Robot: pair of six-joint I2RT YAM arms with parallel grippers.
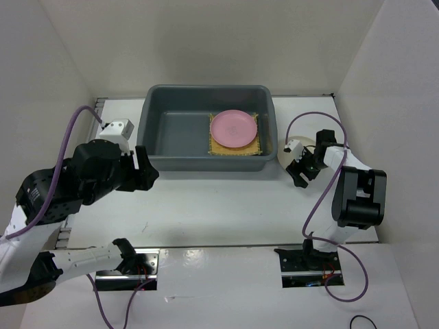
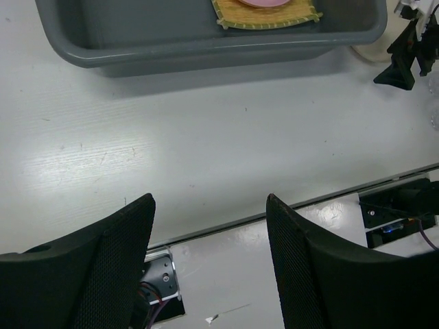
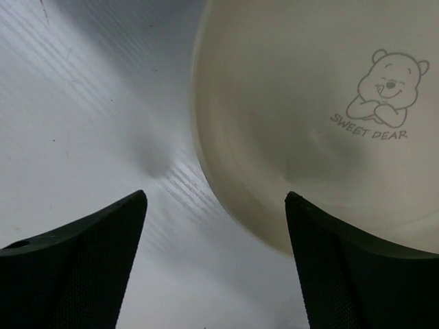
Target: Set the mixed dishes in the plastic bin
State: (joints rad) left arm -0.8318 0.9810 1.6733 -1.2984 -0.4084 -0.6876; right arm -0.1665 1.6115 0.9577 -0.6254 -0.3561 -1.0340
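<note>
Bin (image 1: 199, 163) sits at the far middle of the table (image 1: 219, 205). Mat (image 1: 236, 151) lies flat inside it, in the bin's near right corner. Pink plate (image 1: 234, 128) sits on the mat, roughly centred, right way up.

Cream plate (image 3: 309, 123) is on the table, just off the bin's near right corner, toward the table's right edge. Bear print (image 3: 384, 86) faces up.

Right gripper (image 3: 214, 197) is low over that plate, jaws apart, nothing pinched. On its wrist cam I see the plate's rim running between the jaws: one jaw over the plate, the other over bare table. I can't tell whether either jaw touches the plate.

Left gripper (image 2: 208, 199) hangs just off the bin's near left corner, clear of the bin wall. Jaws wide, holding nothing; on its wrist cam I see the table's near edge and part of an arm mount between them.
</note>
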